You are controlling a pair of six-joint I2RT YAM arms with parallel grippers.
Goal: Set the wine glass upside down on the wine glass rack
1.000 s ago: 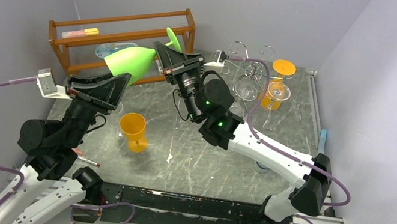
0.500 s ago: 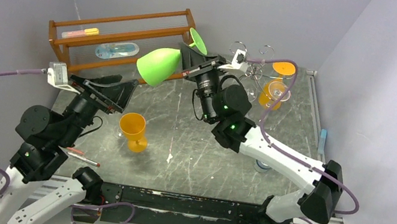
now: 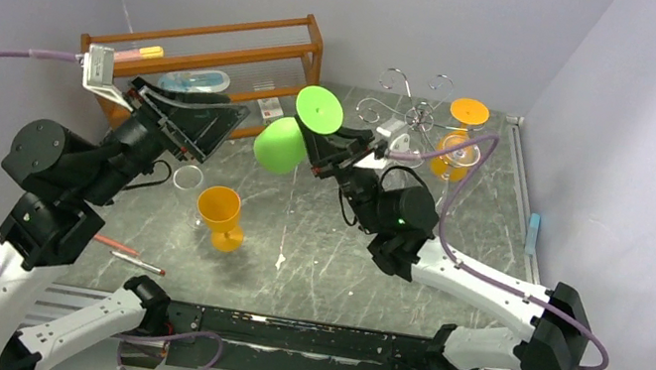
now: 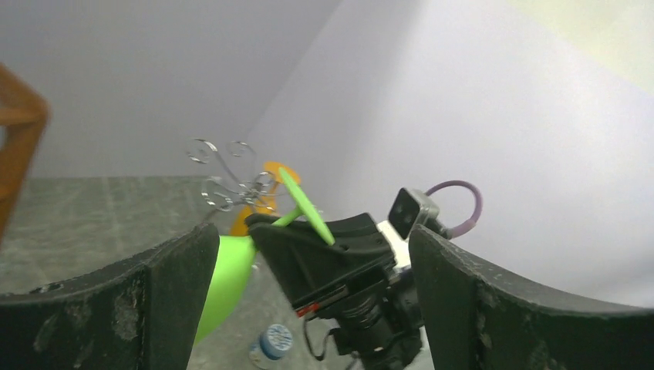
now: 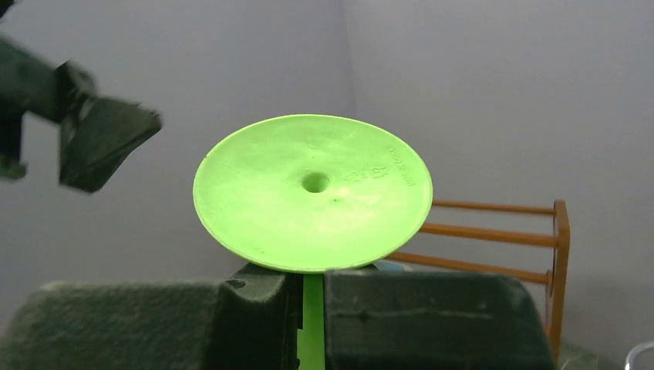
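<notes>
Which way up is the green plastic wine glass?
The green plastic wine glass is tipped, mostly inverted: foot above bowl, stem clamped in the right gripper.

The right end effector (image 5: 311,287) pinches the green wine glass (image 5: 312,193) by its stem, round foot facing the camera; the wooden shelf (image 5: 493,231) stands behind the glass.
</notes>
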